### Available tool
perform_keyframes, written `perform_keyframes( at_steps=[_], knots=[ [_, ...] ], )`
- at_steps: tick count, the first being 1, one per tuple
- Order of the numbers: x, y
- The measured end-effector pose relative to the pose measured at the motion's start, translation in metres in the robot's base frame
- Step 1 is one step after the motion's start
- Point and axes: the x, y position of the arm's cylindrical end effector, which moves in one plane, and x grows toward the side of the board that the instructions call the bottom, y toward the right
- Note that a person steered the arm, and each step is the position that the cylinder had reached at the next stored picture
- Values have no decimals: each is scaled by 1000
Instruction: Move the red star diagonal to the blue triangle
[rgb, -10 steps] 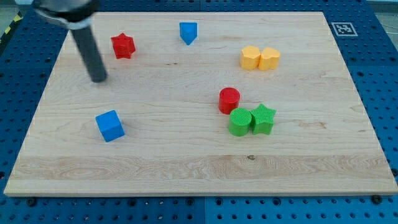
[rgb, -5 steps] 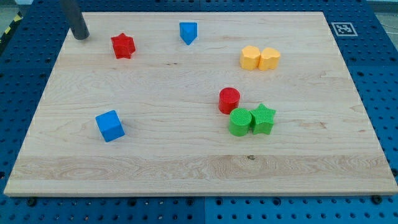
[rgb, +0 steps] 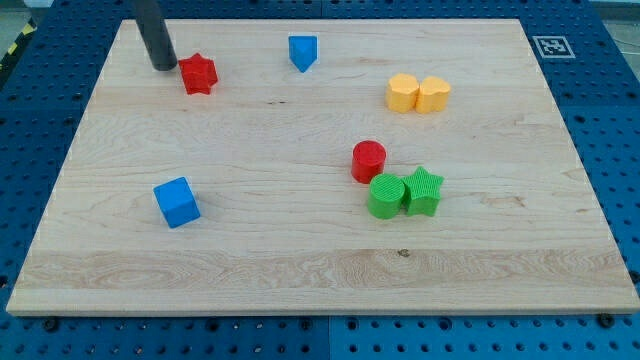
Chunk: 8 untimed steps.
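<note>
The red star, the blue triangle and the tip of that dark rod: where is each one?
red star (rgb: 198, 74): camera view, middle of its top face.
blue triangle (rgb: 302, 51): camera view, centre of its top.
my tip (rgb: 163, 66): camera view, rod's very end, just left of the red star.

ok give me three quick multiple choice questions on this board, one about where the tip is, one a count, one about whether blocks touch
1. Where is my tip relative to the red star?
A. just to the star's left and slightly toward the view's top
B. at the star's right
C. far below it, by the blue cube

2. How many yellow blocks are on the board?
A. one
B. two
C. three

3. How do the green cylinder and green star stand?
A. stacked
B. far apart
C. side by side, touching

Answers:
1 A: the rod's end sits right beside the star's left edge, close to it; contact cannot be told.
2 B: two yellow blocks sit together at the view's upper right.
3 C: no gap shows between them, just below the red cylinder.
</note>
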Motion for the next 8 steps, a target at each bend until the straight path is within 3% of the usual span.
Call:
perform_keyframes(
  at_steps=[8],
  knots=[
    [39, 61]
  ],
)
